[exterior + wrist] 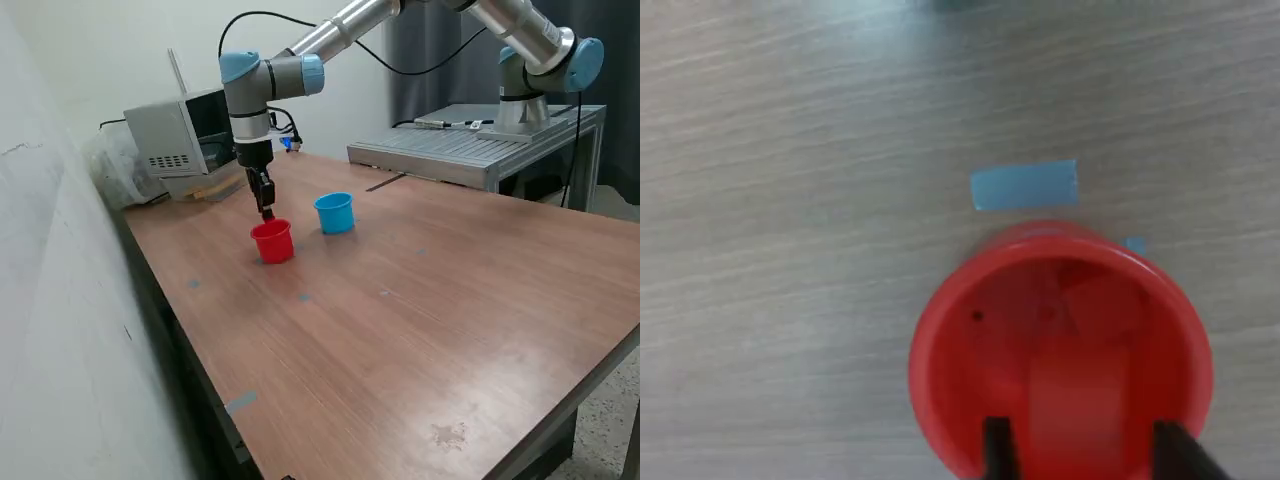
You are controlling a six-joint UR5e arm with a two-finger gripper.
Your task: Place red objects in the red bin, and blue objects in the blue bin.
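The red cup [273,241] stands on the wooden table, and the light-blue cup [335,212] stands just to the exterior view's right of it. My gripper [267,213] hangs straight over the red cup, its tips just above the rim. In the wrist view the red cup [970,350] fills the lower middle of the frame, and my gripper [1085,450] has its two dark fingertips [996,448] apart over the cup's mouth. A blurred, lighter red shape [1080,410] lies between and beyond them inside the cup; I cannot tell if it is a red cube. No blue cubes are in view.
A grey box-shaped device [175,135] and plastic wrap sit at the table's back corner. A metal bench [470,145] stands behind the table. Small blue tape marks are stuck to the table [1024,186] [240,402]. A wall runs along the exterior view's left.
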